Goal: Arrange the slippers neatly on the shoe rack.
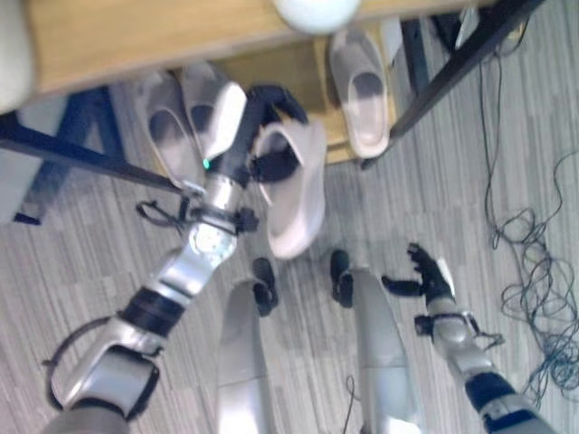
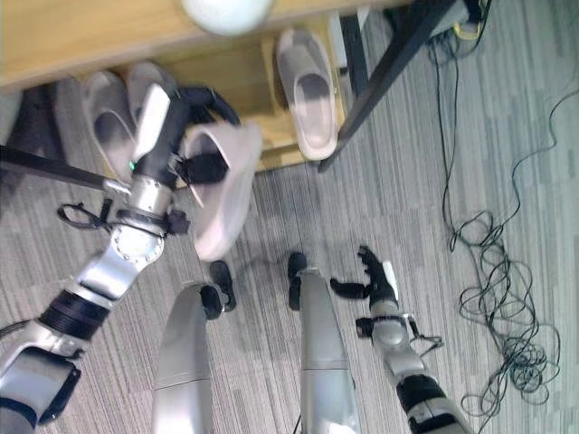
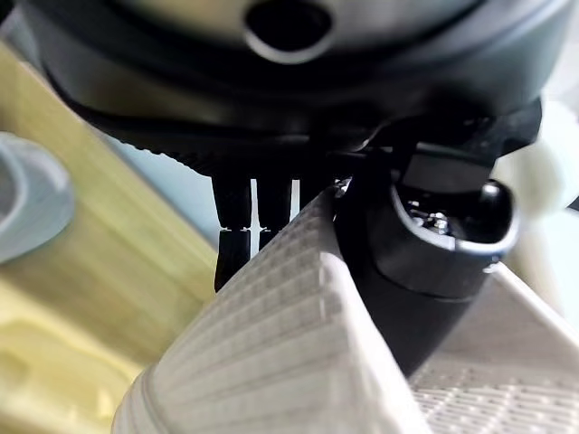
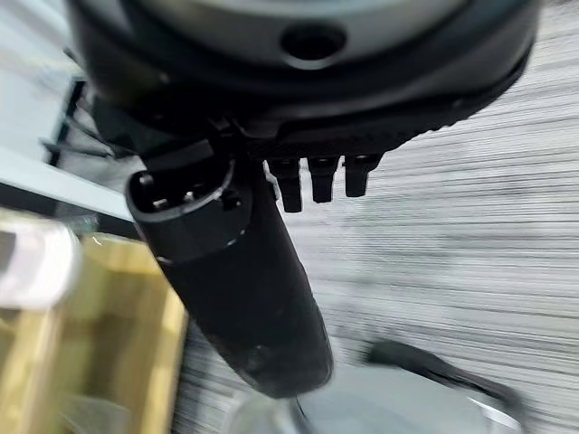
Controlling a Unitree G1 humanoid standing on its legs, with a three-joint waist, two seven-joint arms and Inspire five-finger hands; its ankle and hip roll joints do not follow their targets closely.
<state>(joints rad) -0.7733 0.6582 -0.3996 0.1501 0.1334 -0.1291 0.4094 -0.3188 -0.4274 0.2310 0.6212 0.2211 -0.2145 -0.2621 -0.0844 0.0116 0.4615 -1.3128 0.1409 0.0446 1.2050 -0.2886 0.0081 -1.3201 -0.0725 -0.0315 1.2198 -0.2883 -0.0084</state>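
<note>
My left hand (image 1: 262,136) is shut on a pale slipper (image 1: 298,199), thumb on its ribbed sole (image 3: 289,344) and fingers on its other side. The slipper hangs heel-down just in front of the low wooden rack shelf (image 1: 280,77). On that shelf one grey slipper (image 1: 359,90) lies at the right, and two more (image 1: 167,131) lie side by side at the left, partly behind my left hand. Low at the right over the carpet, my right hand (image 1: 427,276) is open and holds nothing, thumb out (image 4: 235,271).
A wooden board (image 1: 136,36) overhangs the shelf, with a white round object (image 1: 317,11) at its edge. Black frame legs (image 1: 452,77) slant down on the right and a dark bar (image 1: 81,158) on the left. Loose cables (image 1: 534,271) lie on the carpet at the right.
</note>
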